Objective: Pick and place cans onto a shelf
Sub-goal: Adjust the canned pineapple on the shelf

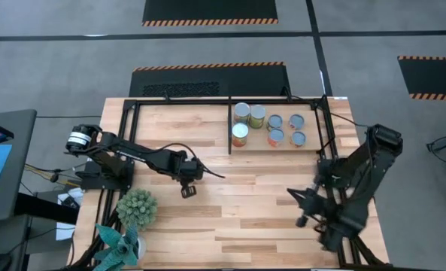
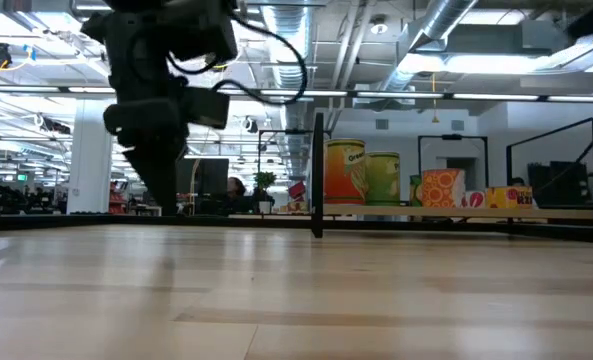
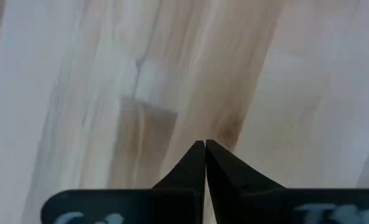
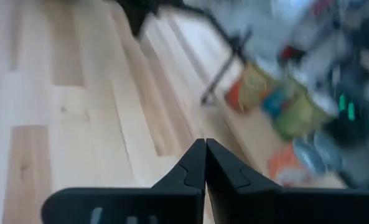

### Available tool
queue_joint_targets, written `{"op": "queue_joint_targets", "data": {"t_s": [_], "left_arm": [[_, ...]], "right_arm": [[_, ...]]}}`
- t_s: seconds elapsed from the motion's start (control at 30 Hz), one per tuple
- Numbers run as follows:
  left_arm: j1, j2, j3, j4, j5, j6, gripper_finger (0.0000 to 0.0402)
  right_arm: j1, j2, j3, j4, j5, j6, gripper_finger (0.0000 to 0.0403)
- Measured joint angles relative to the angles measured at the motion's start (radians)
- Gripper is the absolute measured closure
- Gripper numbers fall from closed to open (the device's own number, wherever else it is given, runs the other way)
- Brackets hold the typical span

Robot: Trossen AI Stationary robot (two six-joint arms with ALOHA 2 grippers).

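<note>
Several cans (image 1: 269,125) stand upright on the wood planks inside the right half of the black shelf frame (image 1: 177,100), right of its divider bar (image 1: 230,124). In the low view they show as labelled tins (image 2: 344,172) behind the bar. My left gripper (image 1: 186,190) is shut and empty over bare wood in the middle left; in its wrist view the fingertips (image 3: 205,144) meet. My right gripper (image 1: 290,193) is shut and empty over bare wood at the near right, pointing toward the table's left; its wrist view shows its closed tips (image 4: 205,143) and the cans (image 4: 277,99) farther off.
A spiky green potted plant (image 1: 136,208) and a second plant (image 1: 117,245) stand at the near left corner. The frame's right bars (image 1: 322,128) run beside the cans. Bare planks (image 1: 238,203) lie between the two grippers. Hazard-striped mats (image 1: 207,10) lie on the floor beyond.
</note>
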Motion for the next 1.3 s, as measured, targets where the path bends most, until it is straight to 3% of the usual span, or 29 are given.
{"op": "queue_joint_targets", "data": {"t_s": [0.17,0.3,0.47,0.67,0.87,1.03,1.17,1.23,1.3], "left_arm": [[0.01,-0.045,0.0,0.153,0.062,0.136,0.0402],[0.011,-0.113,0.0,0.175,0.045,0.164,0.0401],[0.011,-0.274,-0.12,0.229,-0.001,0.138,0.0401],[0.019,-0.492,-0.311,0.483,-0.001,0.127,0.0401],[0.044,-0.569,-0.359,0.652,-0.001,0.17,0.0401],[0.06,-0.548,-0.359,0.719,0.001,0.292,0.0401],[0.061,-0.529,-0.359,0.727,0.002,0.353,0.0401],[0.061,-0.522,-0.359,0.738,-0.023,0.329,0.0402],[0.063,-0.521,-0.359,0.739,-0.064,0.298,0.0401]], "right_arm": [[0.175,0.0,-0.189,0.026,0.243,0.158,0.0375],[0.211,0.0,-0.319,0.019,0.387,0.398,0.0375],[0.147,0.0,-0.356,0.02,0.415,0.503,0.0372],[0.057,-0.021,-0.235,-0.135,0.443,0.501,0.0373],[-0.057,-0.051,-0.063,-0.154,0.452,0.391,0.0373],[-0.174,-0.049,0.022,-0.141,0.436,0.157,0.0371],[-0.35,-0.072,0.036,-0.164,0.257,0.166,0.0373],[-0.451,-0.085,0.036,-0.174,0.142,0.19,0.0374],[-0.524,-0.079,0.034,-0.155,0.095,0.159,0.0374]]}}
